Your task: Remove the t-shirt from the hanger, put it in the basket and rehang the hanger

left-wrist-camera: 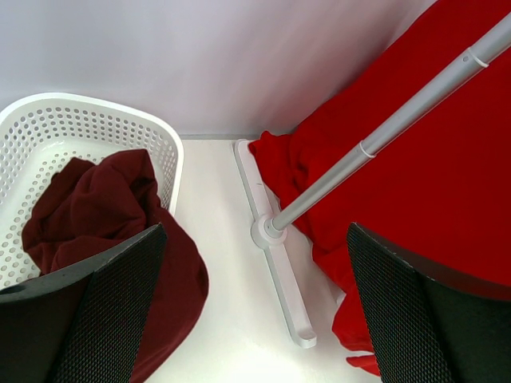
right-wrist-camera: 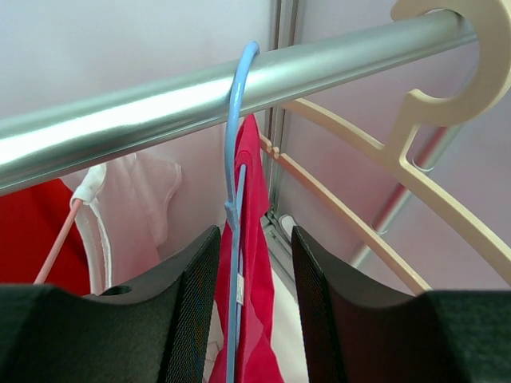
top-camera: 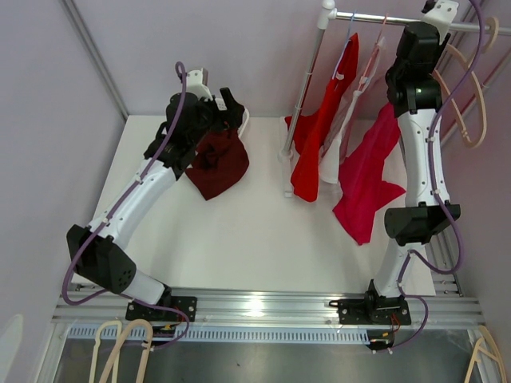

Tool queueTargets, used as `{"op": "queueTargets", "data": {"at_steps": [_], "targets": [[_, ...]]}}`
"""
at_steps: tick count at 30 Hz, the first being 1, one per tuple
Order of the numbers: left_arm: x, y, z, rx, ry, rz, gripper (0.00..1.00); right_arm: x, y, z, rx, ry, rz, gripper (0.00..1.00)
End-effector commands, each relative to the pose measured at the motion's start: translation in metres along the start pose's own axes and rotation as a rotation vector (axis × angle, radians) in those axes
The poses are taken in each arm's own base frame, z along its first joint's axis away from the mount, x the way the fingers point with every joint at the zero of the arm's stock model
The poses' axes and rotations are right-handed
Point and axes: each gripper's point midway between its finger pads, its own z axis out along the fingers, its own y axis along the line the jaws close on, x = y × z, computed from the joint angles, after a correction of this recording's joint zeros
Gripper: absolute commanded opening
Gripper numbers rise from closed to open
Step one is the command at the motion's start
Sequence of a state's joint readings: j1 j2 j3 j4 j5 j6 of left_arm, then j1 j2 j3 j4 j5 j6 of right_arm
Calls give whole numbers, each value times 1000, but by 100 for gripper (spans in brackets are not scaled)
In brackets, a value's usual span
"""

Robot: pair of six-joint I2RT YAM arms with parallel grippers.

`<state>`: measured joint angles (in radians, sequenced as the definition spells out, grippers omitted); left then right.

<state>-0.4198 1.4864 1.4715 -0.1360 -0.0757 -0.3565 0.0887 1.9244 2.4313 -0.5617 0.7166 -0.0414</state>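
1. Two robot arms are standing side by side: the left arm (top-camera: 136, 191) and the right arm (top-camera: 419, 152).
2. Three garments are hanging from one rail (top-camera: 367, 17): a red garment (top-camera: 311, 152), a white garment (right-wrist-camera: 152, 199) and a crimson t-shirt (top-camera: 367, 183).
3. One maroon garment (top-camera: 217, 163) is spilling out of one white perforated basket (left-wrist-camera: 48, 120).
4. One blue hanger (right-wrist-camera: 234, 120) and one pink hanger (right-wrist-camera: 56, 239) are showing in the right wrist view.
5. At least one cream hanger (right-wrist-camera: 447, 48) is hooking over the rail. Three loose cream hangers (top-camera: 136, 347) are showing along the overhead view's bottom edge.
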Motion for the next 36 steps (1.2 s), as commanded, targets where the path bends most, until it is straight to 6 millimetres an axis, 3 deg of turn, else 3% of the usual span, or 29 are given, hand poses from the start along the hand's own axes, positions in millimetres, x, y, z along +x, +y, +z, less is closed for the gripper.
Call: {"op": "queueTargets", "data": {"at_steps": [1,13,17,20,25,30,36], "targets": [[-17,-10,1,24,-51,22,100,-10,0,7,-8,-32,37,45],[-13,-8,9,17,-43,21,100,4,8,23,-36,-12,45,43],[-10,-6,13,12,-39,24,99,10,11,28,-39,-6,43,29],[-9,-6,16,11,-37,26,99,13,15,32,-42,-6,45,6],[-7,-3,19,3,-34,28,100,10,18,35,-43,-24,56,0],[-9,-5,19,14,-33,23,100,-9,29,23,-92,-75,49,0],[-13,-9,11,11,-46,26,99,-60,29,-10,-161,-192,47,0]]}}
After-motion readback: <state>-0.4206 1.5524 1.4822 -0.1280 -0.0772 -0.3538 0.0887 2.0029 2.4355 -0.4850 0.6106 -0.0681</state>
